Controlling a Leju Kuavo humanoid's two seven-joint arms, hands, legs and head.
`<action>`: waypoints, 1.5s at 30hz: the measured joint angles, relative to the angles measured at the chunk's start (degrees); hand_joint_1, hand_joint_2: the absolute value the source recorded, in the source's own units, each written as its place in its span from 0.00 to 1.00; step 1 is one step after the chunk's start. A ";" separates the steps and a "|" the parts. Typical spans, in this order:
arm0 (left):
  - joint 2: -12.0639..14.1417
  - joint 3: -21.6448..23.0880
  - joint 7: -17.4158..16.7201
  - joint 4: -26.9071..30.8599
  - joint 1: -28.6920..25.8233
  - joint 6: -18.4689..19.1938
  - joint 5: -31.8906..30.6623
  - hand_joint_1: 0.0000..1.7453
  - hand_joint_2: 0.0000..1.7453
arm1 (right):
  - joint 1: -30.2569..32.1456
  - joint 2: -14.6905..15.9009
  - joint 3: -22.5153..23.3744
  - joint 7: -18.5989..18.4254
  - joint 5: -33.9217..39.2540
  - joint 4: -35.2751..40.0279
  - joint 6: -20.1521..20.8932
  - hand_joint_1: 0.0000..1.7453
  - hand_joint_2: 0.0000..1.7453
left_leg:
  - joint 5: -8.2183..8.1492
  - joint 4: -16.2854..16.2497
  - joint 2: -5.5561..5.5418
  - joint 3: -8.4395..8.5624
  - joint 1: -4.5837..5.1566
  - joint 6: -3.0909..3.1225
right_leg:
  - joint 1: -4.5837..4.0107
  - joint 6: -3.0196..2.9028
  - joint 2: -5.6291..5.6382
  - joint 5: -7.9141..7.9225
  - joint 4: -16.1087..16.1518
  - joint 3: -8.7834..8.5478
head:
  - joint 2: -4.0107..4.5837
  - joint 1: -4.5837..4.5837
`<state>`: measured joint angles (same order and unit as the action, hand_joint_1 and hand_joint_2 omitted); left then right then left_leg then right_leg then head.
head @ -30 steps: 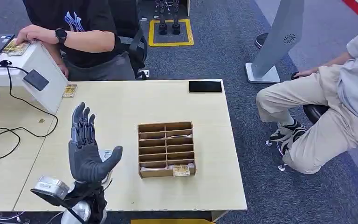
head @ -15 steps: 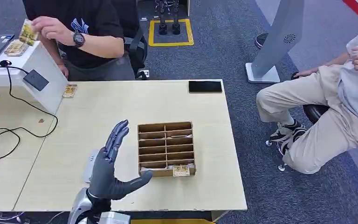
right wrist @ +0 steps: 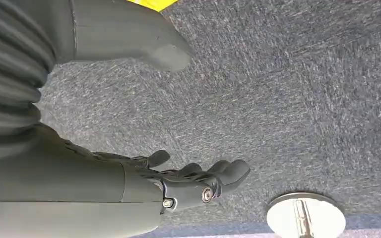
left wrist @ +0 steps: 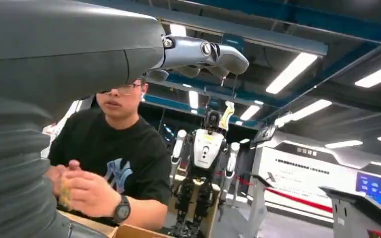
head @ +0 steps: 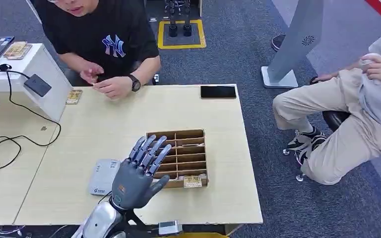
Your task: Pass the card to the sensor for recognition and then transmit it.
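Pale wood table on grey-blue carpet, seen from above. Near its front edge sits a brown cardboard tray split into rows of slots, and one card lies in the front row, toward the tray's right end. The robot's left hand rises from below and hovers over the tray's left front corner, tilted upward, fingers spread and straight, holding nothing. Just left of that hand a flat grey device lies on the table.

At the far left stands a white slanted box with a dark sensor pad on its sloping face and a black cable trailing across the table. Another card lies beside the box's foot, and more cards sit on top of the box. A black phone lies at the table's far edge.

Behind the table a person in a black T-shirt leans in, both hands together at the far edge; what they hold is too small to tell. A second person in beige trousers sits to the right.

From the right wrist camera, the right hand hangs over carpet, fingers loosely curled, holding nothing.
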<state>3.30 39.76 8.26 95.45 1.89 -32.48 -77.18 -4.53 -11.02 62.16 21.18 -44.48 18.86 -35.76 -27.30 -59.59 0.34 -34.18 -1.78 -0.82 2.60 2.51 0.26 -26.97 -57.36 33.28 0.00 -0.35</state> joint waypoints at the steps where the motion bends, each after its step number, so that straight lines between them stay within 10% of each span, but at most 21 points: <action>1: 0.07 0.09 -0.53 -0.24 0.13 -0.13 -0.64 0.00 1.00 | -0.02 0.02 0.00 0.00 0.00 0.00 0.00 0.00 1.00 | 0.00 0.00 0.00 0.00 0.00 0.00 | 0.00 0.00 0.00 0.00 0.00 0.00 | 0.00 0.00; 11: 1.70 2.88 -19.79 -4.43 4.40 -2.78 -12.28 0.00 1.00 | -0.01 0.00 0.00 -0.74 -1.05 0.02 0.11 0.00 1.00 | 0.00 0.00 0.00 0.00 0.00 0.00 | 0.00 0.00 -0.02 0.00 0.00 -0.02 | 0.00 0.02; 17: 3.21 5.63 -22.89 -5.94 6.77 -2.71 -12.31 0.00 1.00 | 0.01 0.00 0.00 -0.76 -1.05 0.04 0.09 0.00 1.00 | 0.01 0.00 0.00 0.00 0.00 -0.01 | 0.00 0.00 0.00 0.01 0.00 0.00 | 0.00 0.02; 25: 5.57 14.13 -42.85 -7.36 12.38 3.28 -12.33 0.00 1.00 | 0.18 0.00 0.00 -1.88 -1.16 0.44 0.31 0.00 1.00 | 0.01 0.00 0.00 -0.01 0.00 -0.01 | 0.00 0.00 0.01 0.00 0.00 0.00 | 0.00 0.02; 45: 5.99 16.20 -40.52 -12.02 11.63 4.66 -12.33 0.00 1.00 | 0.96 -0.37 0.00 -2.75 -2.99 1.88 0.61 0.00 1.00 | 0.00 0.00 0.00 -0.01 0.00 0.00 | 0.00 0.00 0.00 0.00 0.00 -0.01 | 0.00 0.00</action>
<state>9.29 55.95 -32.26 83.43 13.52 -27.82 -89.50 -3.57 -11.39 62.16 18.43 -47.47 20.74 -35.15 -27.29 -59.60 0.34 -34.19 -1.78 -0.82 2.60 2.51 0.26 -26.97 -57.36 33.27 0.00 -0.35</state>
